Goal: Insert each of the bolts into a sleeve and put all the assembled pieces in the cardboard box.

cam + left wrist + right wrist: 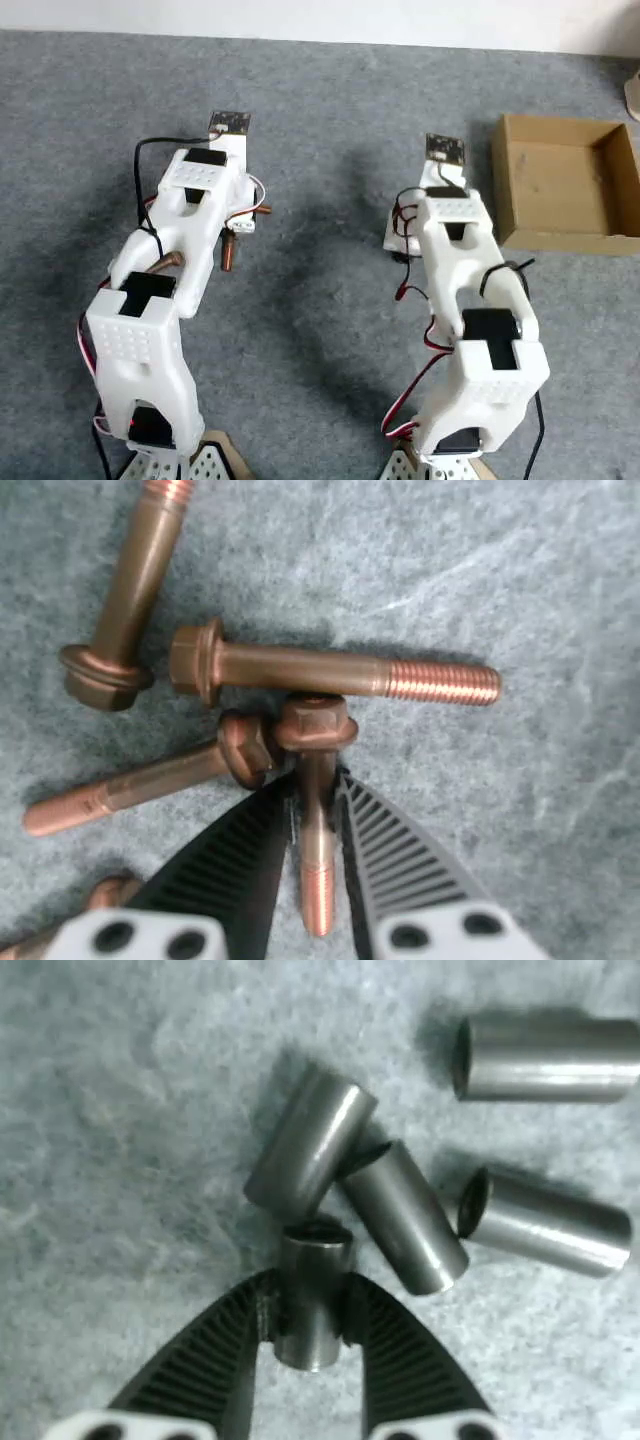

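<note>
The box [560, 240] sits on the grey mat [330, 130] at the far corner of the high view, on the right arm's side. The right arm [470, 290] stands just beside the box. The left arm [180, 250] is well apart from it, beyond the right arm. The left gripper [317, 785] is clamped on the shank of the held bolt [316, 725], one ribbed finger on each side and the thread end pointing back toward the wrist. The bolt's flanged head meets the head of one of the loose bolts [150, 775] and lies right up against the shank of another. Two more lie near them, and all are copper-coloured and on the mat, far from the box. The right gripper [310, 1295] is closed around the held sleeve [315, 1250], a short grey metal tube with its open end facing away from the wrist. That end lies against the end of one loose sleeve [310, 1140], and three more lie near it. The sleeves lie outside the box, beside it.
</note>
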`<state>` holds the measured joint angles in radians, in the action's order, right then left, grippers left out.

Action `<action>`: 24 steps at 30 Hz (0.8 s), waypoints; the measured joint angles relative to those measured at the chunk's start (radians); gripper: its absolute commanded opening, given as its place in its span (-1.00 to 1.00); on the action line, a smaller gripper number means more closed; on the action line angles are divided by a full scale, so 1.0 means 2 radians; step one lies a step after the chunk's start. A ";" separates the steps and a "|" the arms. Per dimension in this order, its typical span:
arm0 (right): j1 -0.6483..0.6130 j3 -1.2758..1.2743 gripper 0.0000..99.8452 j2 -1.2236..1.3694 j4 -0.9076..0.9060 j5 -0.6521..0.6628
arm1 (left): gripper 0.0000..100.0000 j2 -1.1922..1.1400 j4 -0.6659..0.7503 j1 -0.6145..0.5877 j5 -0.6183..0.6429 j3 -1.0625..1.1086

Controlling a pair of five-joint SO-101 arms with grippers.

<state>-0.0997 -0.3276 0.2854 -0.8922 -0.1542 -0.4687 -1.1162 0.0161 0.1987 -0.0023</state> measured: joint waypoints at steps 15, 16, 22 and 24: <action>-0.002 -0.157 -0.99 -0.153 0.107 0.058 | -0.99 0.000 0.002 0.031 -0.002 0.000; -0.002 -0.186 -0.99 -0.183 0.126 0.061 | -0.99 0.000 0.002 0.031 -0.002 0.000; -0.012 -0.334 -0.99 -0.330 0.197 0.065 | -0.99 0.000 0.002 0.033 -0.002 0.000; -0.012 -0.357 -0.99 -0.353 0.213 0.068 | -0.99 0.000 0.002 0.037 0.000 0.000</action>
<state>-0.1243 -1.0411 -0.4204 -0.4672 -0.0176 -0.4687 -1.1116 0.0898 0.1987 -0.0023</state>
